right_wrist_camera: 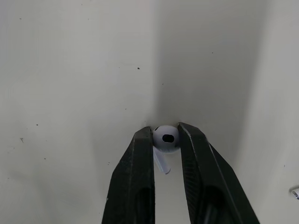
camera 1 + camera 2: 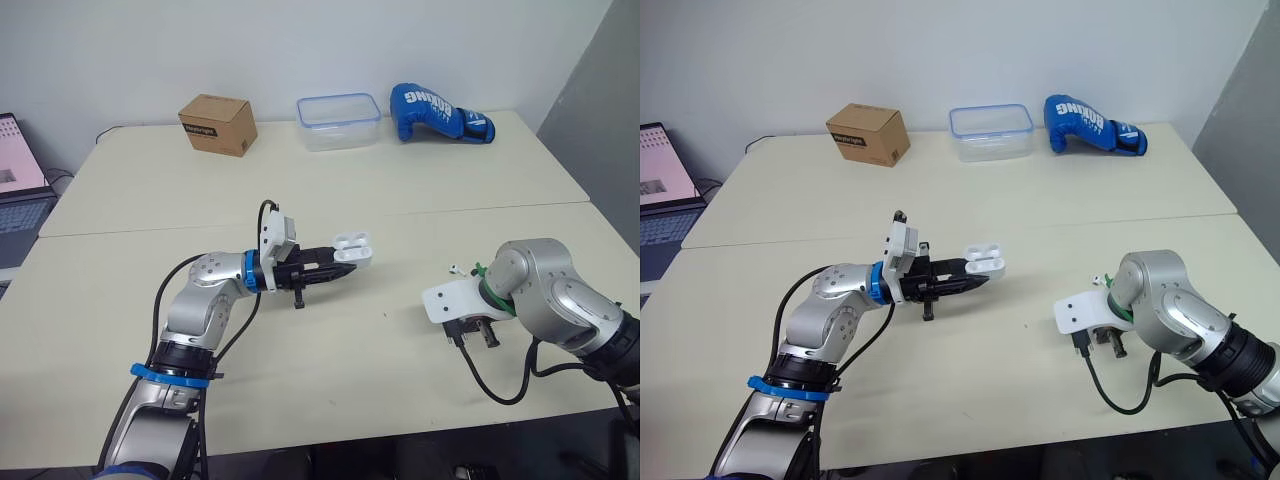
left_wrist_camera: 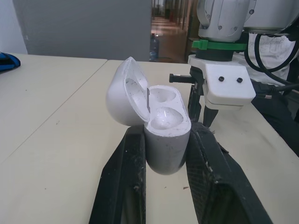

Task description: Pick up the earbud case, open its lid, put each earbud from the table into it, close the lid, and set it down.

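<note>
Left gripper (image 2: pixel 343 264): clamped on the lower body of the earbud case (image 3: pixel 166 144), one finger on each side, holding it clear of the table (image 2: pixel 330 390) near the middle.
Case lid (image 3: pixel 122 93): swung open on its hinge. Both wells look empty.
Right gripper (image 1: pixel 166 133): down at the near right of the table, fingertips pinched on the round head of an earbud (image 1: pixel 167 139). The stem points back between the fingers. I cannot tell whether the earbud is off the surface.
Second earbud (image 2: pixel 455 268): loose on the table, just to the far left of the right wrist, between that arm and the case.
Case relative to right gripper: well apart, to the left and a little farther off, with the open wells facing upward.
Earbud handling: probably very light, hard and glossy, so it may slip from the pads. The pinch on the head looks workable. The stem likely has to enter the well first, so its orientation will matter.
Case handling: likely light, rigid and smooth. The low grip leaves the hinge and wells free, but the lid could fall shut if the case is tipped.
</note>
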Robot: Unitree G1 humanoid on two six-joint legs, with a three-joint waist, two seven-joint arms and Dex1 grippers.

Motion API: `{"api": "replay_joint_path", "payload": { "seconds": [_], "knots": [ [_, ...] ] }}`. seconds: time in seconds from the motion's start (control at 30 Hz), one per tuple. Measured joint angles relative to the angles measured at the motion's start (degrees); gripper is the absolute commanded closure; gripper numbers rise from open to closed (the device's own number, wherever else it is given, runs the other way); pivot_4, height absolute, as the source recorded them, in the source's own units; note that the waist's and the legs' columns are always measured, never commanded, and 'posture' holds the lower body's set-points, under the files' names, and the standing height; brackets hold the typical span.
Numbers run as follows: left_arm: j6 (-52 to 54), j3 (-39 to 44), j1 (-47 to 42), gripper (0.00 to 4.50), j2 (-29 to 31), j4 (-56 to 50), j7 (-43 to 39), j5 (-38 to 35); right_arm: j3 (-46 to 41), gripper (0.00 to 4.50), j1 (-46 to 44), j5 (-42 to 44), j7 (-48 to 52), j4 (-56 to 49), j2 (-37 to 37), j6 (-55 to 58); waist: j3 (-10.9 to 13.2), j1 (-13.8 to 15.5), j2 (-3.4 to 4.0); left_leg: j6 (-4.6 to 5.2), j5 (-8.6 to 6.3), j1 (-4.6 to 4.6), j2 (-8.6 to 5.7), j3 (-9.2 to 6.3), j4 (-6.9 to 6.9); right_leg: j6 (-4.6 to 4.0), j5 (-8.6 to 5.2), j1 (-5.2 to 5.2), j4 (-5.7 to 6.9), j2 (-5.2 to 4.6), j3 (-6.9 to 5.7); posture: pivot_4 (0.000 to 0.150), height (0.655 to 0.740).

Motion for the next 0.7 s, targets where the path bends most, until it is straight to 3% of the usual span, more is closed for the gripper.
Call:
{"api": "replay_joint_path", "payload": {
  "seconds": [0.7],
  "knots": [
    [-0.4, 0.1, 0.0, 3.66, -0.3, 0.8, 0.4, 0.2, -0.9, 4.09, 0.2, 0.4, -0.2, -0.8, 0.2, 1.1, 0.0, 0.0, 0.0, 0.0, 0.0, 0.0, 0.0, 0.0, 0.0, 0.0, 0.0, 0.0, 0.0, 0.0, 0.0, 0.15, 0.7307]
  ]
}}
